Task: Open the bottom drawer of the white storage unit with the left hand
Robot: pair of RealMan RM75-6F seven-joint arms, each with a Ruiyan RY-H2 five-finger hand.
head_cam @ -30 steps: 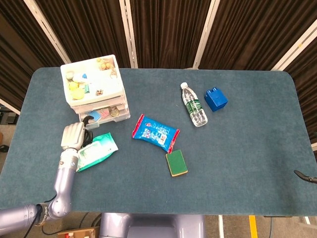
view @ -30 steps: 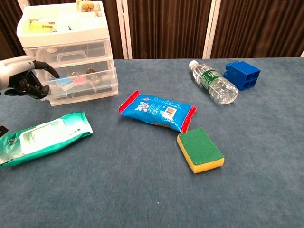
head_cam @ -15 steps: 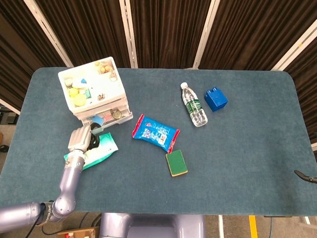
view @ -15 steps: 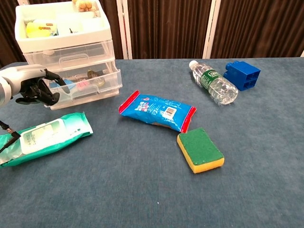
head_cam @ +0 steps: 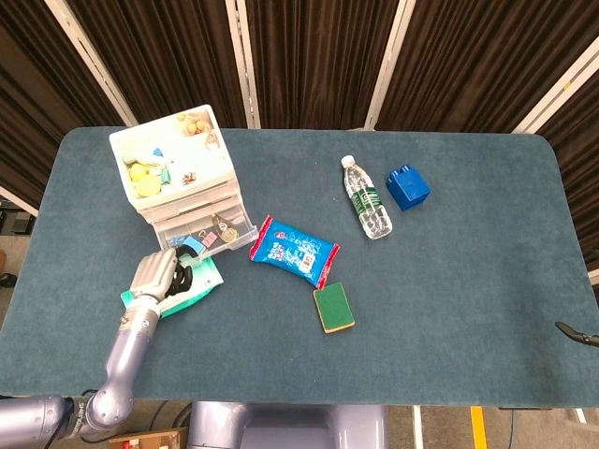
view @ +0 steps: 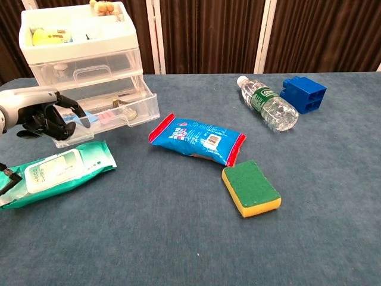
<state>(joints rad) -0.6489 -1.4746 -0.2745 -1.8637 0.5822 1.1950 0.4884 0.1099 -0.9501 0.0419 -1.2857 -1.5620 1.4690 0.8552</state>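
White storage unit (head_cam: 173, 168) sits at the table's far-left corner. Bottom drawer (view: 107, 116) juts well out from the unit's front, contents exposed.

Left hand (view: 41, 114) at the drawer's front-left corner, fingers (view: 70, 107) curled over the front edge, apparently hooking it. Pull looks mostly done; next likely a short further draw, or release and retreat over the wipes pack (view: 50, 170) just in front of the unit.

Actual finger contact with the drawer is hard to confirm. Drawer contents are small blue, pink and gold-coloured items. Right hand just visible at the table's right edge.
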